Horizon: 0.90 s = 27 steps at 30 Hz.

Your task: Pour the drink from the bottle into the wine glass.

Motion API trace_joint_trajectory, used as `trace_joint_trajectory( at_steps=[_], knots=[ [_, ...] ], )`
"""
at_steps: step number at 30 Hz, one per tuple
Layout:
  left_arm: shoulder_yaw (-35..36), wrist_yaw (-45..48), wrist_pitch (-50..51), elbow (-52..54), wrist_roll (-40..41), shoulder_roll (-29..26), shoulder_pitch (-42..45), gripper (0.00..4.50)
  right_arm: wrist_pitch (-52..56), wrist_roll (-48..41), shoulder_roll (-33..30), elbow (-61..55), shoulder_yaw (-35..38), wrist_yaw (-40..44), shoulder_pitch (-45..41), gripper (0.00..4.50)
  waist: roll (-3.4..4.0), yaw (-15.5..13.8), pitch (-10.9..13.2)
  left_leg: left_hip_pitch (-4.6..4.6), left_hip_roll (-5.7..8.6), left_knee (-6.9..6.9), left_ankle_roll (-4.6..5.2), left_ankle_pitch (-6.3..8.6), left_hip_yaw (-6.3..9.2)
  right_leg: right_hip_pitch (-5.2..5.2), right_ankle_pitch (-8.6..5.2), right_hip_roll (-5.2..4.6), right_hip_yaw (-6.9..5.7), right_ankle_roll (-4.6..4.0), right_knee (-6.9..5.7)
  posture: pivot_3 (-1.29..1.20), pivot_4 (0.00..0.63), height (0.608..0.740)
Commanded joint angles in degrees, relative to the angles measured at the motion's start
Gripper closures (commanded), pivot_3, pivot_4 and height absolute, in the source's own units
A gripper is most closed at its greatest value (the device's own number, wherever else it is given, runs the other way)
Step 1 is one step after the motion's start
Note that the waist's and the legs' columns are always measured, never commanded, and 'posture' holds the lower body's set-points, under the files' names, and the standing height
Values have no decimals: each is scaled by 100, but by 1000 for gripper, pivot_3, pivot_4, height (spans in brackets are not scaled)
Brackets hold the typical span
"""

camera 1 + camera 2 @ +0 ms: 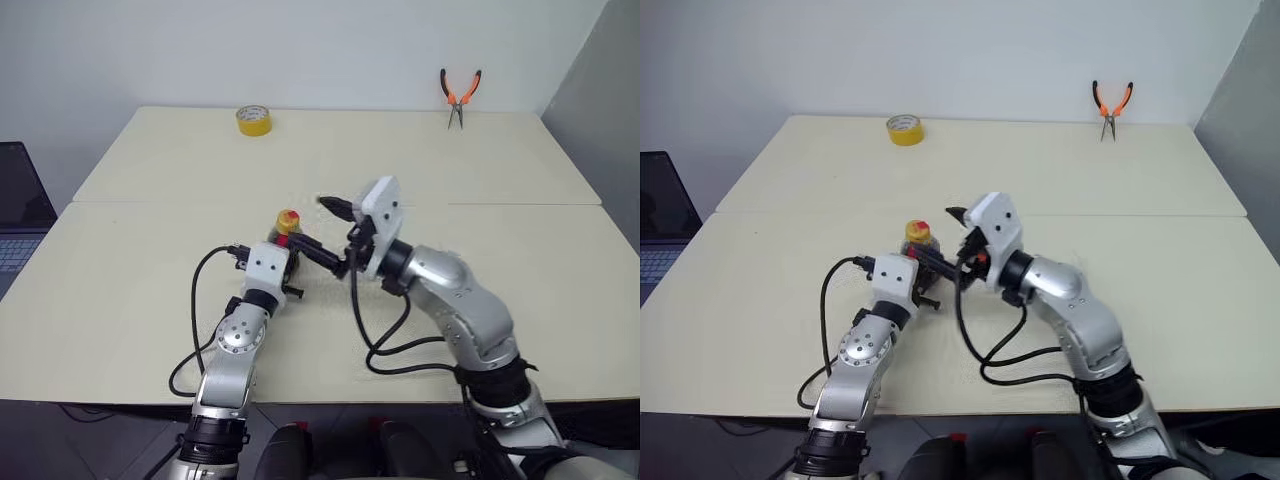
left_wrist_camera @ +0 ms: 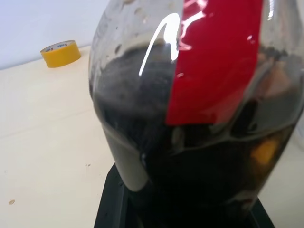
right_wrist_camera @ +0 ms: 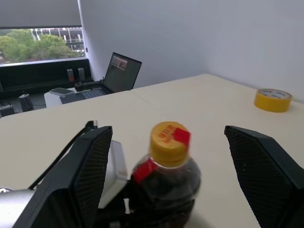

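Now, room: pale cream worktop [image 1: 150, 300] lies bare around the arms, its near edge close, both reaching in over it.
Bottle: small clear plastic bottle [image 3: 165, 183] with orange-yellow cap and red label stands upright mid-worktop, dark brown drink [image 2: 199, 175] inside.
Left gripper [image 1: 920, 272]: jaws clamped on the bottle's body.
Right gripper [image 3: 173, 171]: jaws spread wide either side of the cap, not touching.
Others: yellow tape roll [image 1: 253, 120] and orange-handled pliers [image 1: 459, 97] near the far edge; dark laptop [image 3: 121, 71] beside the worktop.

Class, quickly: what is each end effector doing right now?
Left end effector: closed on the bottle.
Right end effector: open, fingers either side of the bottle's cap, holding nothing.
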<state>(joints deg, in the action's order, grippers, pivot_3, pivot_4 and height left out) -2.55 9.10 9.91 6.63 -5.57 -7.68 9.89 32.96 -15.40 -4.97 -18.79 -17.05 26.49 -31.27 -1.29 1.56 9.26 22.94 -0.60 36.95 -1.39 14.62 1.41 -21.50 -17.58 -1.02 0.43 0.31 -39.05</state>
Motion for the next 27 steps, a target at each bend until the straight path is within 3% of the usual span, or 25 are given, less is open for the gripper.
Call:
trace_joint_trajectory(
  at_steps=[1,19,27],
  knots=[
    [39,-41,-65,253,53,-8,125,3762,-206,281,94,134,-129,-157,-235,466,0,-4,0,0,0,1,0,0,0,0,0,0,0,0,0,0,150,740],
    [13,-19,-108,245,24,-25,63,3762,-461,595,256,781,321,-529,-385,466,0,-4,0,0,0,0,0,0,-1,-1,0,0,0,0,0,0,150,740],
    [21,-6,-115,223,32,-43,71,3762,-644,376,116,255,240,-155,-227,466,0,5,0,0,0,-1,0,0,-2,-2,0,0,1,0,0,0,150,740]
  ],
)
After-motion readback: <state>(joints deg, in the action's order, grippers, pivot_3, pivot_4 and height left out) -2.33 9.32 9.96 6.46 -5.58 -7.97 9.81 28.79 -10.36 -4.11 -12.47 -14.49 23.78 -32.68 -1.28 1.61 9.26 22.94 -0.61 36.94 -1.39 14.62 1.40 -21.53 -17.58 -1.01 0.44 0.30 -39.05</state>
